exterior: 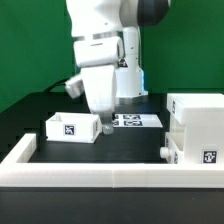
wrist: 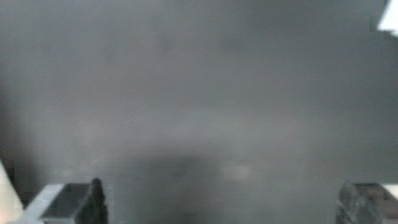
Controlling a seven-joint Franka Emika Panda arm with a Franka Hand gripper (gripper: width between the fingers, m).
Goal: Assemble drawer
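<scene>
The tall white drawer shell [exterior: 196,112] stands at the exterior view's right. A tray [exterior: 188,152] with a tag sits low at the shell's front; I cannot tell how far in it is. The other open-topped tray [exterior: 72,127], also tagged, lies on the black table left of centre. My gripper [exterior: 104,127] hangs just to the right of that tray, close to its end wall. In the wrist view the gripper [wrist: 222,205] is open; a dark fingertip [wrist: 75,203] shows at each side with only bare table between them.
The long low white border wall [exterior: 100,172] runs along the front and up the left side. The marker board [exterior: 137,120] lies flat behind the gripper. The arm's base stands at the back, before a green backdrop.
</scene>
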